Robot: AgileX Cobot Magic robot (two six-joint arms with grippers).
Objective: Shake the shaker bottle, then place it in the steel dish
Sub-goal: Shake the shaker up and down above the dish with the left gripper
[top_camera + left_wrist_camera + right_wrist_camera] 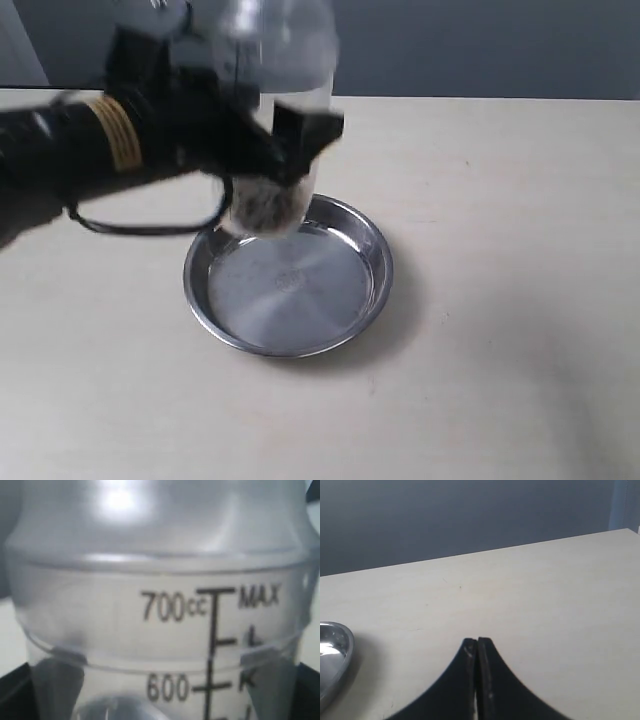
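— Where is the dish sitting?
— Your steel dish [372,300] is lying low in the centre of the exterior frame on the pale table [500,380]. Its flat bottom is showing bare and shiny.
— And the bottle?
— Your left gripper [285,150] is reaching in from the left edge and pinching the shaker bottle [290,60] round its middle. The bottle is standing roughly upright and blurred, with its brownish bits [265,208] lying at the bottom end. That end is overlapping the dish's far left rim, but you cannot tell whether it is touching. In the left wrist view the 700cc mark [162,606] is facing the camera, with dark fingers [12,692] flanking the bottle.
— The right one?
— Your right gripper [477,647] is hanging over bare table, tips pressed together with nothing between them. The dish's rim is showing apart from it. Beyond everything, a grey wall [480,45] is closing the scene.
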